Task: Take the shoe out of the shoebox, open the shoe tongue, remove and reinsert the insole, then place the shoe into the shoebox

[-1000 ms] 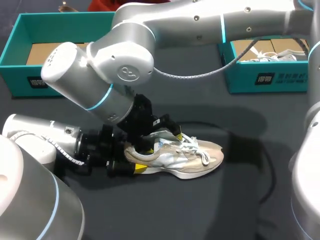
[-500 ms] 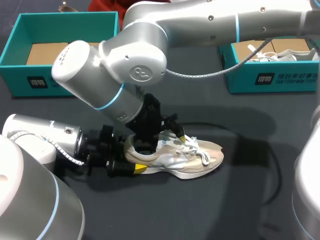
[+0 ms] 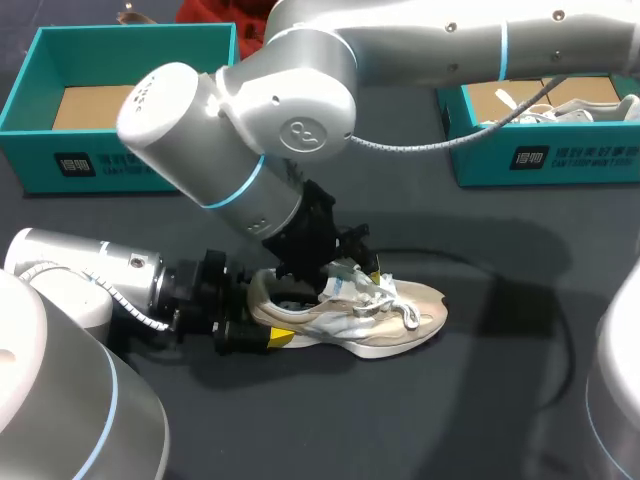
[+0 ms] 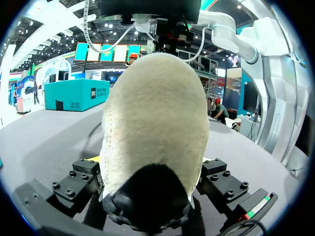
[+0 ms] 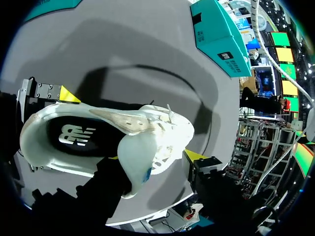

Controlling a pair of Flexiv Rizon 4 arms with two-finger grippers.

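Two teal shoeboxes stand at the far side of the counter [image 3: 480, 400]: the left shoebox [image 3: 40, 110] and the right shoebox [image 3: 545, 160]. There are two shoes: one beige shoe [image 3: 405, 308] on the counter near the middle, and one white shoe [image 3: 622, 106] inside the right shoebox. Two arms come in: the left arm [image 3: 85, 285] and the right arm [image 3: 250, 120].

Our left arm [image 3: 85, 285] comes in low and nearly level from the near left. Its left hand [image 3: 262, 315] is clamped on the heel of the shoe [image 3: 400, 310], pressing from both sides. Our right arm [image 3: 250, 120] reaches across past the middle with its wrist bent steeply down. The right hand [image 3: 345, 262] is over the shoe's opening.
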